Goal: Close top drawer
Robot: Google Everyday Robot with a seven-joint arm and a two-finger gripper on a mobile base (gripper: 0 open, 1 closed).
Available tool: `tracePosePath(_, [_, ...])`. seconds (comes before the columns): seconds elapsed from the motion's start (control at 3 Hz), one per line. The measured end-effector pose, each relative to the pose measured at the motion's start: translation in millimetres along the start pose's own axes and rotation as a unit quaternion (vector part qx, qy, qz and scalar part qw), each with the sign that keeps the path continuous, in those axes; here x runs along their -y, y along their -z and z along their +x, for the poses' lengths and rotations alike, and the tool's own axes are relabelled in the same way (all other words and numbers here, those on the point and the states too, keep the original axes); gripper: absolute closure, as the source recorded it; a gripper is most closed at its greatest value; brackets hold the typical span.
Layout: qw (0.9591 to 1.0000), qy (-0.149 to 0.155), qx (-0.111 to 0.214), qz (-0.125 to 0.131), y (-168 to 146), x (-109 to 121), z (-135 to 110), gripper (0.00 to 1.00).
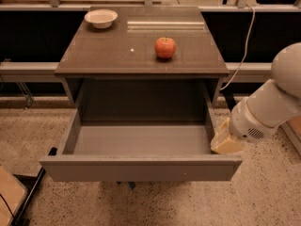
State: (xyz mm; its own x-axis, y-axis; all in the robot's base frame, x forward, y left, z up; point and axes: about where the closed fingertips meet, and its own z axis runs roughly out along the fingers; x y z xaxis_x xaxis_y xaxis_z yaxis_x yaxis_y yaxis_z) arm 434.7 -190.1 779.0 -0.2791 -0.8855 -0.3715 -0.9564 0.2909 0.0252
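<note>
A: Where's the top drawer (141, 169)?
B: Pulled well out of the cabinet (141, 55).
A: And the gripper (227, 142)?
B: Low on the right, just beside the drawer's right wall, near its front corner. Can't tell how its grip is set.
</note>
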Motion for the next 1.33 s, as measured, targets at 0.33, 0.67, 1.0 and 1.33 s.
tracePosePath(0.33, [0.9970, -0.038, 0.038, -0.056, -64.6, -3.2, 11.5, 1.00])
tracePosePath(0.67, [0.9960, -0.044, 0.040, -0.068, -75.6, -3.1, 14.8, 1.00])
tracePosePath(1.0, [0.9968, -0.049, 0.012, -0.062, -83.7, -11.0, 18.6, 1.00])
tracePosePath(1.33, [0.9963, -0.051, 0.009, -0.069, -103.0, -8.3, 20.7, 1.00])
